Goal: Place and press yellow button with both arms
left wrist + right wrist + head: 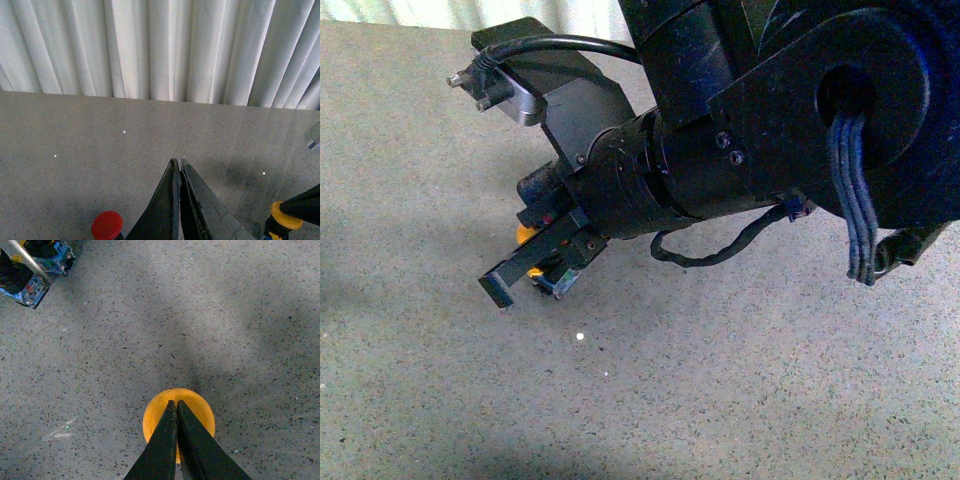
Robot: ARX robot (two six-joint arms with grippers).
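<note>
The yellow button point(178, 420) stands on the speckled grey surface. My right gripper point(176, 402) is shut, and its tips lie over the middle of the round orange-yellow cap. In the left wrist view the button point(285, 216) shows at the lower edge with a black tip point(305, 200) on top of its cap. My left gripper point(177, 161) is shut and empty, beside the button and apart from it, pointing at the curtain. In the front view a black arm point(650, 180) reaches down and hides most of the button point(525, 235).
A red button point(107, 225) stands on the other side of my left gripper. Blue block bases point(30, 287) lie at the far edge of the right wrist view. A white curtain point(160, 50) bounds the surface. A black cable loop point(720, 250) hangs under the arm.
</note>
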